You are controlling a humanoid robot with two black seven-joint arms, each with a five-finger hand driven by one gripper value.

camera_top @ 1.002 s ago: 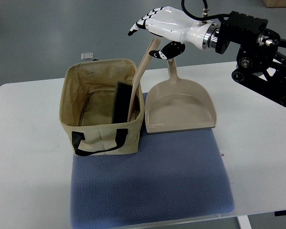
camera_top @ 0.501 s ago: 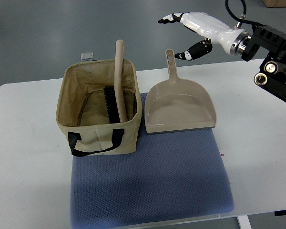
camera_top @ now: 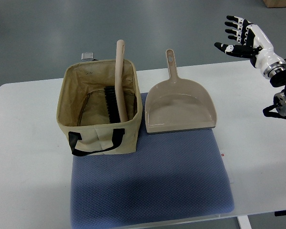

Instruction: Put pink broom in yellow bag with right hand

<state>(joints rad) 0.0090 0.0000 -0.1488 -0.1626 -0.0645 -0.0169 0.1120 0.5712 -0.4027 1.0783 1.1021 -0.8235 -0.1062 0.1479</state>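
The pink-beige broom (camera_top: 119,78) stands inside the yellow fabric bag (camera_top: 100,138), its black bristles down on the bag's floor and its handle leaning up out past the back rim. My right hand (camera_top: 239,37) is at the far upper right, well away from the bag, fingers spread and holding nothing. The left arm is out of view.
A matching beige dustpan (camera_top: 180,107) lies right of the bag, handle pointing away, its front lip on a blue mat (camera_top: 152,181). The bag stands on the mat's back left corner. All rest on a white table (camera_top: 28,157). The bag's black strap hangs at its front.
The right hand let go of the broom handle and drew back to the upper right. The broom settled into the bag, its handle tipping from leaning right to near upright.
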